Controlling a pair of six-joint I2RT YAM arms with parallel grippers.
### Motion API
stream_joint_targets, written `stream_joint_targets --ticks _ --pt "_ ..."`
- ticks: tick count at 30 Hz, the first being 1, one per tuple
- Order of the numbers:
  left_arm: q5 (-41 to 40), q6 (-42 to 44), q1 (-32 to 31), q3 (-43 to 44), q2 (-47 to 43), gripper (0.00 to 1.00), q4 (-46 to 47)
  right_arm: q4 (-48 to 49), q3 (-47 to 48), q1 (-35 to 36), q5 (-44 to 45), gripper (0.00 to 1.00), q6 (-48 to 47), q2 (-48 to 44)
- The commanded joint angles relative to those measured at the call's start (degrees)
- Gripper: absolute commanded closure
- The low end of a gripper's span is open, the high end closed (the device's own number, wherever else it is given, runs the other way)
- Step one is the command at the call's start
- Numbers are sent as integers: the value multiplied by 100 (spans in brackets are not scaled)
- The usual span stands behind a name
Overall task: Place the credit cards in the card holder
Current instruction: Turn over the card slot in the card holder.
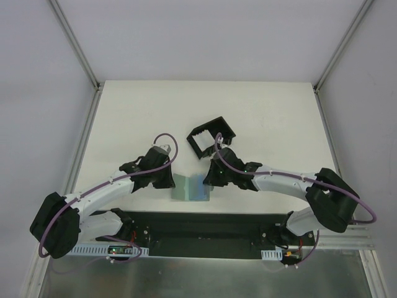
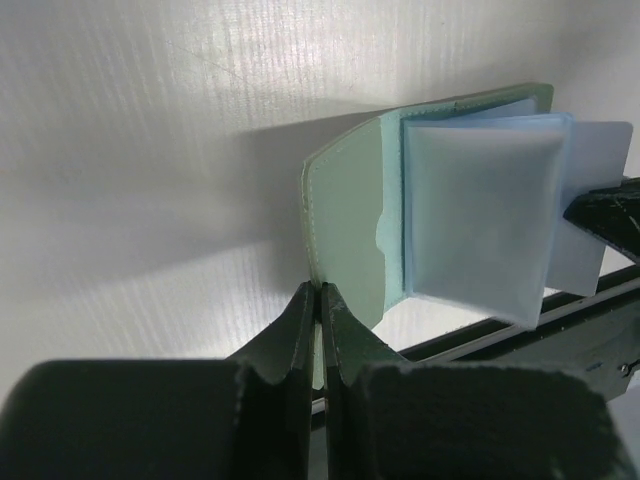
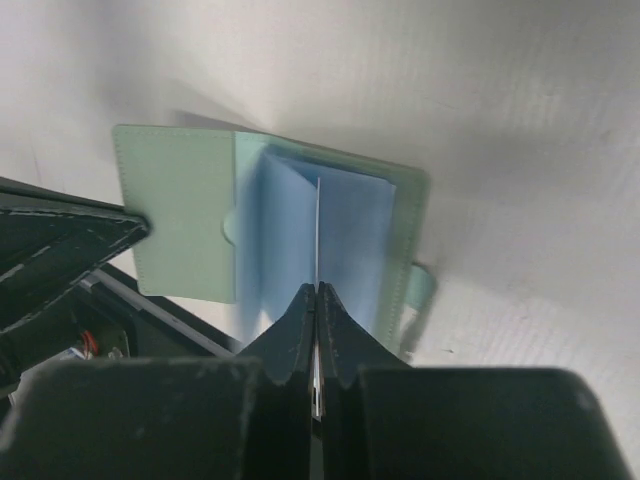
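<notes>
Okay, both ends pinched: my left pincer (image 2: 318,303) is clenched on the edge of the open grey-green case (image 2: 345,220), my right pincer (image 3: 317,296) is clenched on a thin leaf that I take to be the whitish-grey card (image 2: 600,160), standing edge-on among the case's clear sleeves (image 2: 480,210). It pokes out past the sleeve stack on the right-hand side, so probably not yet slid in. The case lies on the worktop (image 1: 260,112) at the near edge between my arms; the card holder (image 1: 205,126) sits just beyond my right wrist, open top up. My right pincer has the whitish-grey card. Step in hand looks like putting the card into a sleeve. To do it well: a firm left pinch so the case doesn't drag, a straight push along the sleeve's opening with no twist, the grip near the card's edge. If a sleeve moves with it, I've caught plastic too and should re-grip.
</notes>
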Motion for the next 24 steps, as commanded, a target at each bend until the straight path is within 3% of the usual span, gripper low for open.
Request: stream_joint_targets --ticks 1,11,16,24 --pt "228 -155 47 -144 100 100 237 275 447 82 -370 100 -67 109" --pt "184 -295 47 -311 92 100 474 794 825 109 -1046 100 -15 547" --pt "175 -366 47 -425 153 100 659 803 817 153 -986 99 82 803" --pt "43 -682 47 -926 180 100 1142 732 404 4 -512 100 56 329"
